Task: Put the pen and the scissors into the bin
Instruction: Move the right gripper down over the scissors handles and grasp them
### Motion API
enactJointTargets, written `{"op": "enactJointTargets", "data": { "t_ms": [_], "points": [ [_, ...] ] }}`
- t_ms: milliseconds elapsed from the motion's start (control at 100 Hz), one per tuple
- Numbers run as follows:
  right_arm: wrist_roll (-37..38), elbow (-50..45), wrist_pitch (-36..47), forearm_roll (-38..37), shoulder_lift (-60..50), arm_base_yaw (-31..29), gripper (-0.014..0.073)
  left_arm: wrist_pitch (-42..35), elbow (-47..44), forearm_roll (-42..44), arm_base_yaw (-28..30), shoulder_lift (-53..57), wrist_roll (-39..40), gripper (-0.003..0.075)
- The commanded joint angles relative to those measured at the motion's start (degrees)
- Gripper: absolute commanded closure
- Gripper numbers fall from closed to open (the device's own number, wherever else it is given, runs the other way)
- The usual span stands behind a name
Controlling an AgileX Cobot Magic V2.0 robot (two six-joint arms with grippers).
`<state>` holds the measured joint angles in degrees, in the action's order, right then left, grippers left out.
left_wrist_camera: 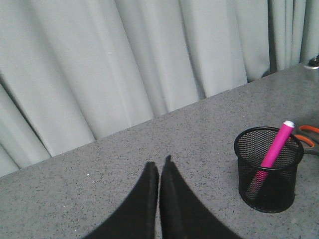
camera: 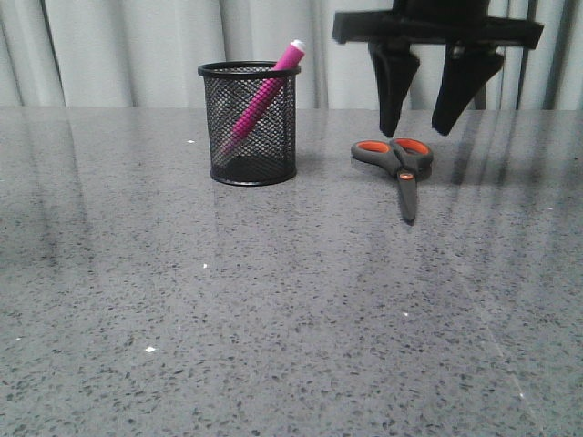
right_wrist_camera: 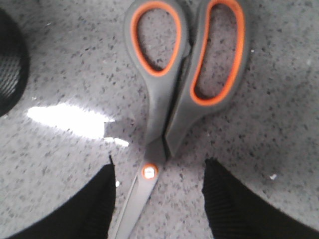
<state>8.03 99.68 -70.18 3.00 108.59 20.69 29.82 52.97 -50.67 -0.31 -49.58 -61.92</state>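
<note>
1. Pen (camera: 265,93) is inside the bin (camera: 250,125), leaning diagonally, white tip up and poking past the rim on the bin's right side as the front view shows it. Left wrist view confirms: pen (left_wrist_camera: 273,148) slanted in the mesh cup (left_wrist_camera: 269,169), tip above the rim.
2. Bin stands upright on the grey speckled table (camera: 273,319), left of centre in the front view, curtain (camera: 137,50) behind it.
3. Scissors (camera: 398,164) lie flat on the table to the right of the bin, apart from it, not touching. Blades closed, tips pointing toward the front camera, orange-lined loops toward the curtain.
4. Right gripper (camera: 421,123) hangs above the scissors' handle end, fingers part open, nothing between them. Front view shows the fingertips clear of the scissors.
5. Right wrist view: scissors (right_wrist_camera: 174,94) lie centred in the gap between the 2 black fingers (right_wrist_camera: 234,204), orange pivot dot roughly between the tips, loops further out. No contact visible. Edge of the bin (right_wrist_camera: 10,64) sits at the frame's side.
6. Left gripper (left_wrist_camera: 159,172) shows only in its own wrist view: fingers pressed together, holding nothing, over bare table, bin off to one side and well apart from it. 1 orange scissor loop (left_wrist_camera: 309,135) peeks out behind the bin there.
</note>
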Motion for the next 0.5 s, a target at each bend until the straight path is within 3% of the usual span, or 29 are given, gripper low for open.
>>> {"op": "enactJointTargets", "data": {
  "t_ms": [0,490],
  "points": [
    [1.0,2.2,1.4,-1.4,-2.2,0.1,0.0228,-2.9,1.6,-2.3,0.1,0.5,0.6,0.0742],
    [1.2,2.2,5.0,-1.7,1.3,0.1,0.0230,-2.9,1.6,-2.3,0.0,0.5,0.6,0.0742]
  ]
}}
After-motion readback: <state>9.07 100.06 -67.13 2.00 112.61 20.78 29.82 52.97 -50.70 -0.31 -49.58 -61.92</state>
